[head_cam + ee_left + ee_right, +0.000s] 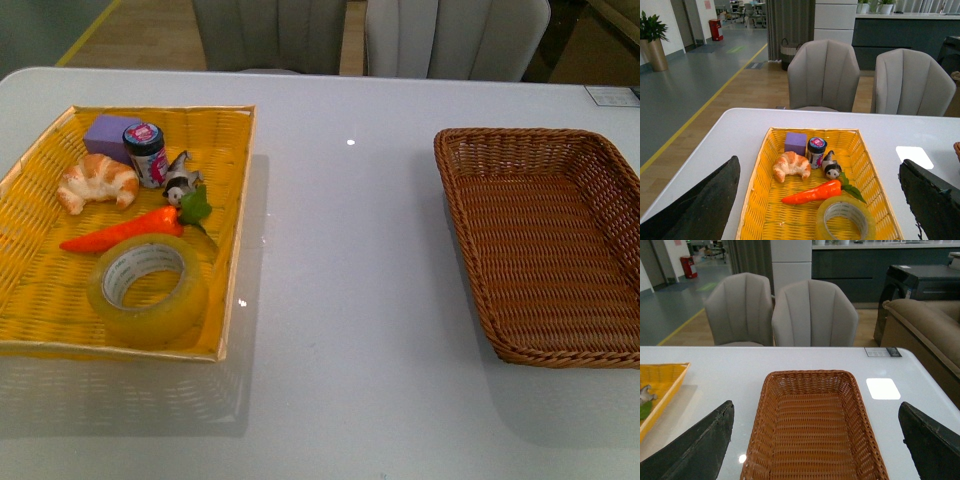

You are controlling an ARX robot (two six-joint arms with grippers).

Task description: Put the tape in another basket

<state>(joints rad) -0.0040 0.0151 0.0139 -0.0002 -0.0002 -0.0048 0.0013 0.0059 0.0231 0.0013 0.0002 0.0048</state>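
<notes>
**Yellowish tape unlifted; both grippers released**

The tape lies flat in the near corner of the yellow tray, just beside the toy carrot. The basket sits well apart to the right. The left gripper and the right gripper are spread wide, holding nothing.

Advised: put one left finger inside the core and lift clear of the tray wall. The roll possibly touches that wall.

The table is white and glossy. Grey chairs stand behind.

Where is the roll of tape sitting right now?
In the front view the tape lies flat in the yellow tray on the left of the table, in the tray's near right corner, just in front of the orange carrot.
</notes>
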